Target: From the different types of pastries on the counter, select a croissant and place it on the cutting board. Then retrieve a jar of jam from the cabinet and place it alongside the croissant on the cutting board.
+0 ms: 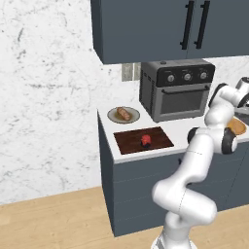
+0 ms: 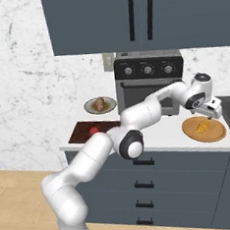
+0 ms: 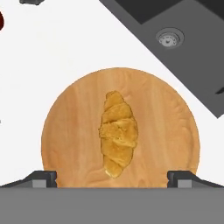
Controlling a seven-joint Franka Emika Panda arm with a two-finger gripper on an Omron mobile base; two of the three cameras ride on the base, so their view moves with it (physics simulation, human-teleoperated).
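Gripper spread wide, empty, poised above croissant. Croissant lies at centre of round light-wood plate on white counter, sink beside. Jam jar sits on cutting board, well apart; brown roll on grey plate.

Two pastries — one golden-orange crescent croissant and one longer brown glazed roll. Two round plates: one light-wood plate and one grey plate. One dark-brown rectangular wooden cutting board, one small bright-red jar of jam, one dark toaster oven with three knobs — and one dark sink.
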